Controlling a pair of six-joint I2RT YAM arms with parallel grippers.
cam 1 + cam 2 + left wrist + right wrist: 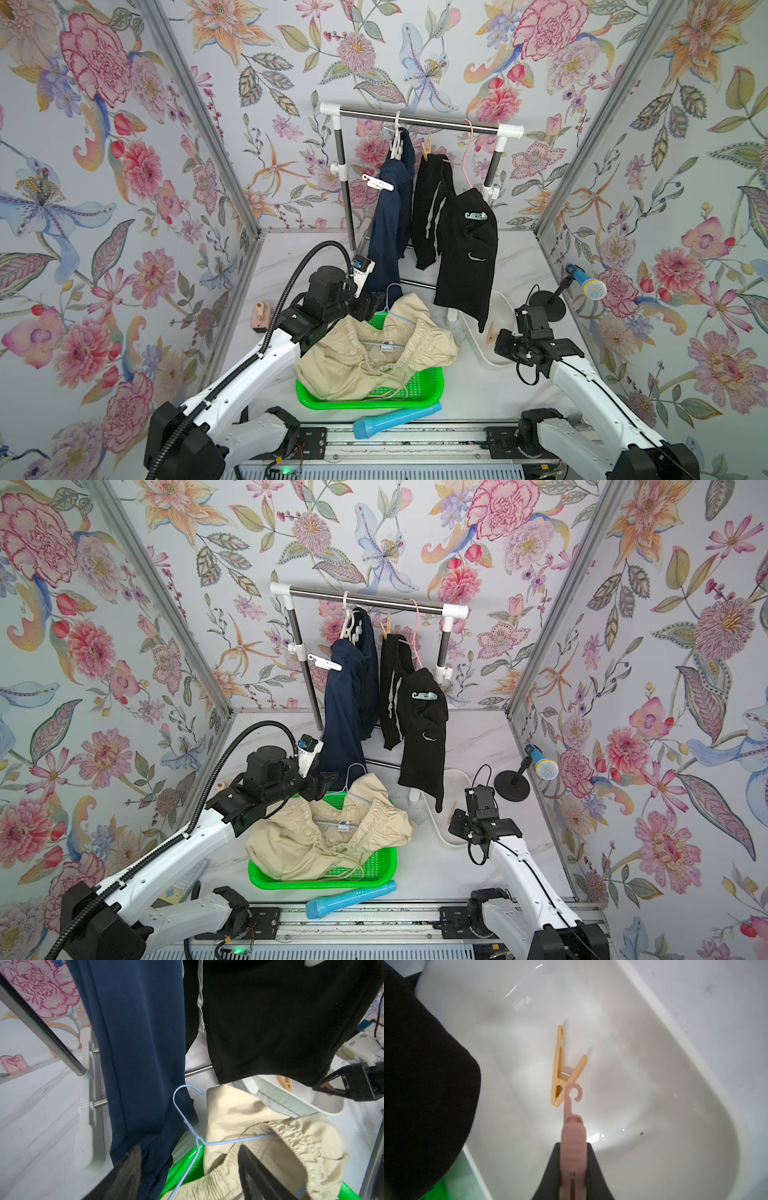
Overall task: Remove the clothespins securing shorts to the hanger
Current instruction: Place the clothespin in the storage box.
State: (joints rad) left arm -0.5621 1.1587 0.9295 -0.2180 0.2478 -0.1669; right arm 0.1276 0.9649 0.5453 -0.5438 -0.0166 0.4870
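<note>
Navy shorts hang from the rail with a white clip on them. Beside them hang black shorts, carrying a teal clip and a tan clothespin near the top. Cream shorts lie on a blue wire hanger in the green basket. My left gripper is open over the basket's far edge, navy hem by one finger, holding nothing. My right gripper is shut on a pink hooked clip above the white tray, where a tan clothespin lies.
A blue tube lies at the table's front edge. A microphone on a black stand is at the right wall, and a small pink object at the left wall. The black shorts' hem hangs over the tray's end.
</note>
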